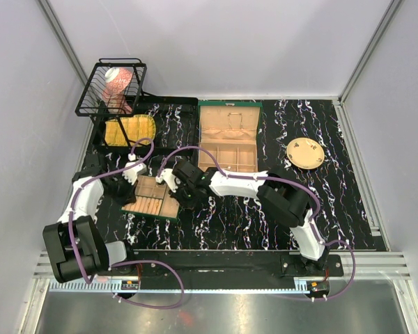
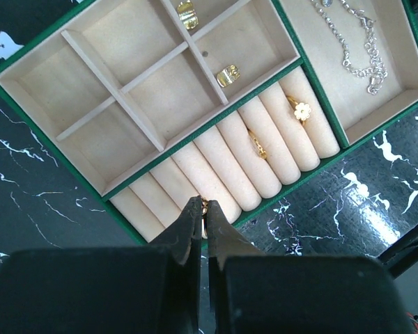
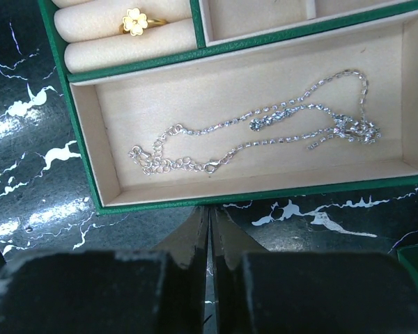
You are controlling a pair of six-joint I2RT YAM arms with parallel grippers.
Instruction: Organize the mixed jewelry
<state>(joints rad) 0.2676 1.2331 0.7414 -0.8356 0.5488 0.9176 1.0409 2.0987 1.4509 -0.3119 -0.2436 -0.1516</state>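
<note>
Mixed jewelry sits mostly in the green tray with beige compartments, which lies on the dark marbled worktop just ahead of both arms. Nearest, the left gripper is clenched on a small gold piece. It is probably a ring, though only a sliver shows between the fingertips, and it is held right at the near end of the padded ring rolls. The right gripper hovers over the worktop just short of the tray's rim, its fingers all but together with nothing between them.

Just beyond it, a fine silver chain lies loosely looped along the long side compartment, its clasp end bunched to one side. On the rolls, a gold flower ring and a plainer gold band are tucked into slots, near each other but apart. Farther in, two small gold bits rest among the square compartments, one up against a divider; the squares to the left look bare.

Farther back stands the open green box, and to its right the round tan plate, where no pieces can be made out at this size.

Sorting looks well along: the held piece is yet to be seated in the rolls, and perhaps a few bits wait on the plate
</note>
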